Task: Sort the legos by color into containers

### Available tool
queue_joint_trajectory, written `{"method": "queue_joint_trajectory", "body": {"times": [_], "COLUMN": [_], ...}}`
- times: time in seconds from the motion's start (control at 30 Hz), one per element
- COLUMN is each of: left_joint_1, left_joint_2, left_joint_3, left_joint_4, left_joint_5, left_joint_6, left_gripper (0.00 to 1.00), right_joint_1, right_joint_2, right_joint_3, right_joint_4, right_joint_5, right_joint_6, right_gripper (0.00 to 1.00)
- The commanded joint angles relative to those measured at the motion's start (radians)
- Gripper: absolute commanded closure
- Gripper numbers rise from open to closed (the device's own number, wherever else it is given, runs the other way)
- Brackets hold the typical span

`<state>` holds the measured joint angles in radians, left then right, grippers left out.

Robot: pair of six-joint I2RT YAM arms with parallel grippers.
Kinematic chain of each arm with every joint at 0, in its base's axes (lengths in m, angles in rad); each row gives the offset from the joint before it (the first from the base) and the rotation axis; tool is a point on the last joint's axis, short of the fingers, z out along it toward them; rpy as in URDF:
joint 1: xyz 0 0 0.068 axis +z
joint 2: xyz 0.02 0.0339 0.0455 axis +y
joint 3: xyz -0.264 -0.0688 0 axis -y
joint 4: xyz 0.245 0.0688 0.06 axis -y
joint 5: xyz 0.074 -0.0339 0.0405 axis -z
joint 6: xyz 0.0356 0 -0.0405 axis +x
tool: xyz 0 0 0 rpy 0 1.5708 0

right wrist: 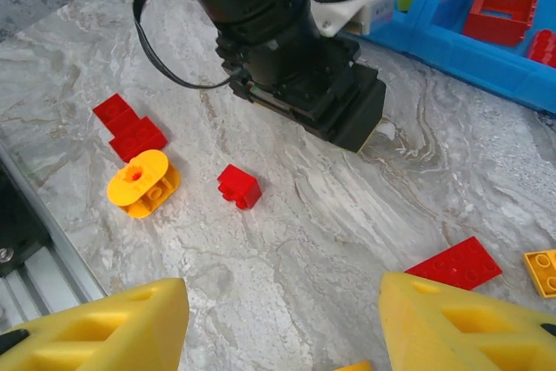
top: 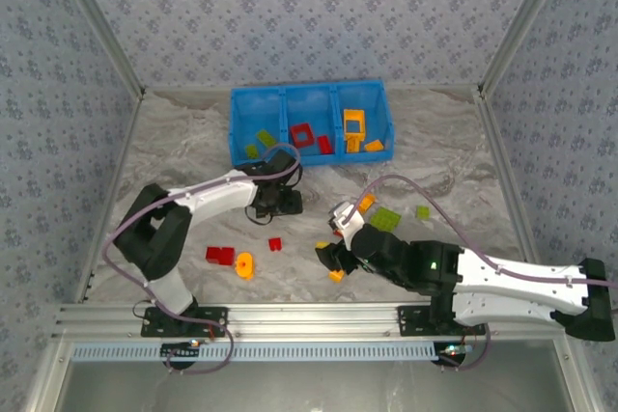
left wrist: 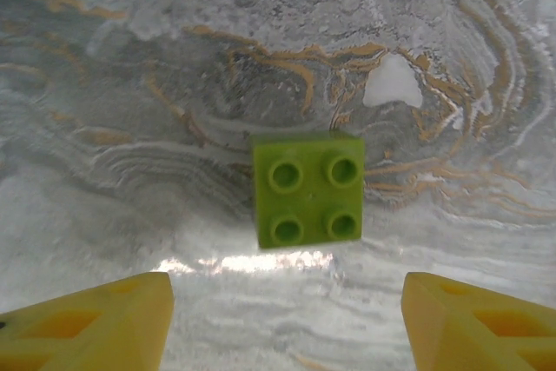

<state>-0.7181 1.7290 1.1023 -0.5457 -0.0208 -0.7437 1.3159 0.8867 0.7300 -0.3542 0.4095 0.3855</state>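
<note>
Hovering above a lime green square plastic brick with four studs point(left wrist: 308, 188), the left hand point(left wrist: 287, 301) stands wide, its yellow fingers point(left wrist: 95, 319) apart on either side and touching nothing. The brick lies flat, studs up, on the grey marbled table point(left wrist: 130, 58); going by where that hand point(top: 275, 205) sits in the top view, this is about midway between the left and right edges and just on the near side of the bright blue three-compartment plastic bin point(top: 309, 89). The brick looks light, rigid and smooth, so it should lift easily but may squirt out of a crooked pinch; the best hold is probably across two opposite flat side walls, centred and below the studs. Green pieces already lie in the bin's left compartment, which looks like the place for this one. The right hand point(right wrist: 282, 301) is also wide and empty; it hangs nearer the near edge, with a small red brick point(right wrist: 239, 186) on the table beyond its fingers.
</note>
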Motion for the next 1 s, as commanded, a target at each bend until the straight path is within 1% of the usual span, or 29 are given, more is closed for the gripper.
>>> {"method": "queue_joint_trajectory", "body": {"times": [0.0,0.1,0.27,0.33,0.4,0.47,0.5,0.6,0.67,0.73,0.8,0.87,0.97], "left_joint_1": [0.011,0.027,0.035,0.036,0.037,0.036,0.037,0.037,0.054,0.099,0.155,0.206,0.269], "left_joint_2": [0.049,0.083,0.128,0.139,0.134,0.110,0.092,0.003,-0.062,-0.094,-0.088,-0.066,-0.009], "left_joint_3": [0.051,0.054,0.074,0.082,0.082,0.075,0.073,0.076,0.101,0.133,0.184,0.245,0.338], "left_joint_4": [0.018,0.036,0.048,0.051,0.058,0.067,0.065,0.027,-0.015,-0.039,-0.069,-0.092,-0.126], "left_joint_5": [0.026,0.022,0.016,0.012,0.002,-0.007,-0.015,-0.049,-0.065,-0.012,0.051,0.087,0.122], "left_joint_6": [0.041,0.050,0.083,0.097,0.104,0.107,0.108,0.109,0.122,0.144,0.161,0.186,0.208], "left_gripper": [0.33,0.36,0.48,0.55,0.64,0.73,0.75,0.77,0.77,0.77,0.77,0.77,0.77], "right_joint_1": [0.006,0.006,0.005,0.006,0.006,0.005,0.006,0.002,-0.013,-0.030,-0.051,-0.066,-0.069], "right_joint_2": [0.017,0.044,0.076,0.077,0.076,0.071,0.070,0.057,0.053,0.064,0.089,0.127,0.203], "right_joint_3": [0.010,0.029,0.040,0.040,0.040,0.041,0.041,0.043,0.053,0.065,0.077,0.096,0.154], "right_joint_4": [0.003,0.009,0.022,0.022,0.018,0.011,0.009,0.001,0.007,0.029,0.062,0.110,0.151], "right_joint_5": [0.074,0.072,0.071,0.071,0.073,0.075,0.076,0.086,0.078,0.062,0.044,0.026,0.040], "right_joint_6": [0.034,0.034,0.041,0.046,0.050,0.052,0.053,0.052,0.046,0.031,0.023,0.012,-0.001], "right_gripper": [0.38,0.38,0.39,0.39,0.39,0.39,0.40,0.40,0.40,0.40,0.40,0.39,0.38]}}
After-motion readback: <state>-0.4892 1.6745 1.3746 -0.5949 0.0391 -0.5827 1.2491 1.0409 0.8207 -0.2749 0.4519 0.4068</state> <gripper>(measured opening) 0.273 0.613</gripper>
